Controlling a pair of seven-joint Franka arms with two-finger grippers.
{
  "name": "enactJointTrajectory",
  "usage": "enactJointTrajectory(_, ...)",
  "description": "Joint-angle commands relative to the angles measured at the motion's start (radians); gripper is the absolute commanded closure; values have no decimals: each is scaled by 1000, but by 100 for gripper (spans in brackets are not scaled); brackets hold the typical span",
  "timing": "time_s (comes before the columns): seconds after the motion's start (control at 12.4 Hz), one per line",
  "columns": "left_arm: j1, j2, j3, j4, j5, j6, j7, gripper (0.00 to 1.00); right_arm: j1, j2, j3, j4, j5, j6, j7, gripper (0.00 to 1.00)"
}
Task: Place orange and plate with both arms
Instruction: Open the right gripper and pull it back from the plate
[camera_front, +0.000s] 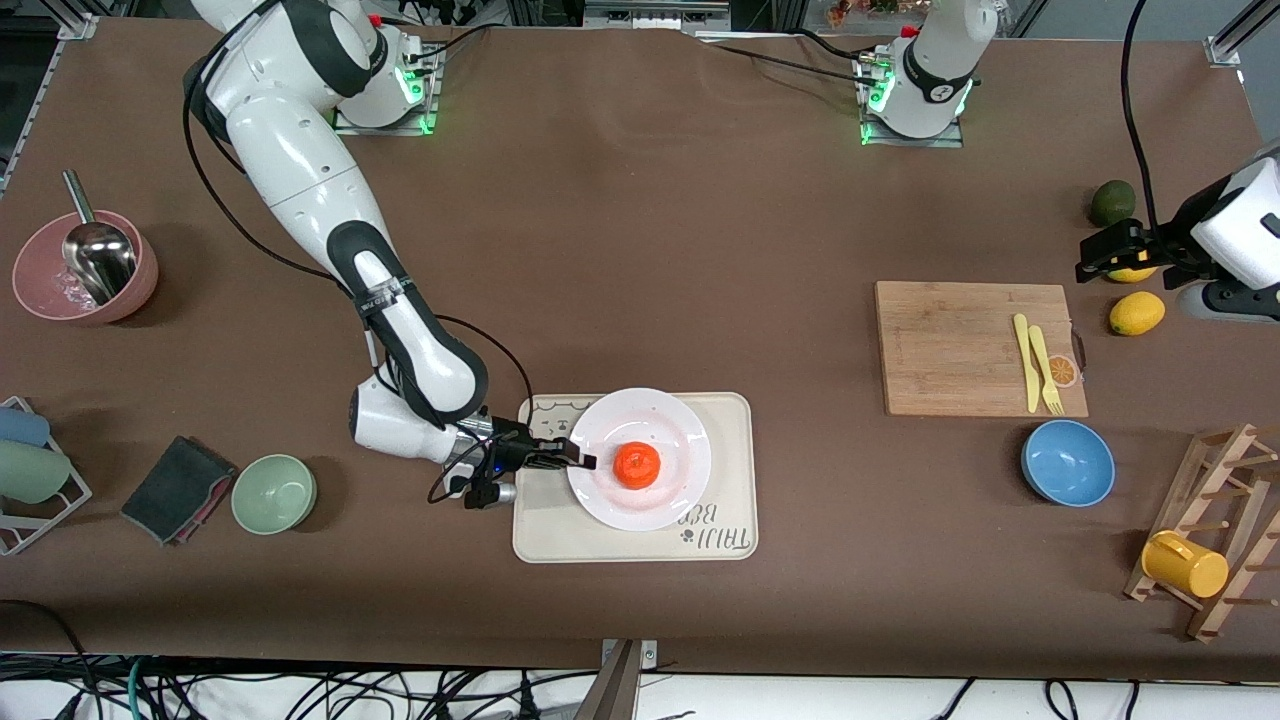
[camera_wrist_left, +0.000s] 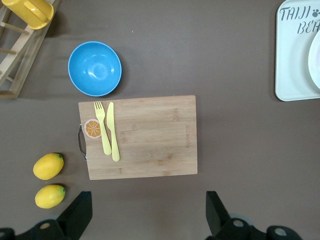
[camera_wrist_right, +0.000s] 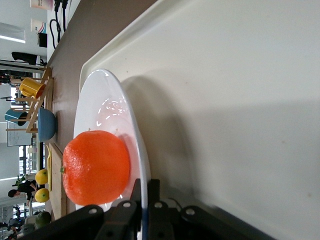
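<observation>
The orange (camera_front: 637, 465) sits on the white plate (camera_front: 670, 428), which rests on the beige bear-print tray (camera_front: 735, 500) near the front middle of the table. My right gripper (camera_front: 578, 462) is shut on the plate's rim at the edge toward the right arm's end. In the right wrist view the two fingers (camera_wrist_right: 153, 192) pinch the plate's rim (camera_wrist_right: 135, 145), with the orange (camera_wrist_right: 95, 167) close beside them. My left gripper (camera_front: 1100, 252) is open and empty, up over the lemons at the left arm's end; its fingers (camera_wrist_left: 80, 212) stand wide apart.
A wooden cutting board (camera_front: 960, 345) with a yellow knife and fork lies toward the left arm's end. A blue bowl (camera_front: 1067, 462), two lemons (camera_front: 1136, 313), a dark green fruit (camera_front: 1112, 203) and a mug rack (camera_front: 1205, 560) are near it. A green bowl (camera_front: 273, 492), grey cloth and pink bowl (camera_front: 85, 268) are at the right arm's end.
</observation>
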Motion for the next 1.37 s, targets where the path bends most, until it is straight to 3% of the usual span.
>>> enactJointTrajectory(0.0,1,-4,-2,14,24,-20,12,0,8,-2,6,41,-54,10,15,0)
enactJointTrajectory(0.24,1,-4,-2,14,26,-20,17,0,-4,-40,7,40,-320,2,26,0)
enactJointTrajectory(0.48,1,-4,-2,14,26,-20,17,0,-3,-143,-4,-29,-468,-9,27,0)
enactJointTrajectory(0.56,3,-4,-2,14,26,-20,17,0,-1,-198,-39,-62,-524,-50,27,0)
enactJointTrajectory(1.04,3,-4,-2,14,26,-20,17,0,1,-471,-253,-72,-926,-649,26,0)
enactJointTrajectory(1.12,3,-4,-2,14,26,-20,17,0,-1,-520,-277,-71,-965,-743,27,0)
enactJointTrajectory(1.29,3,-4,-2,14,26,-20,17,0,5,-636,-385,-69,-993,-925,27,0)
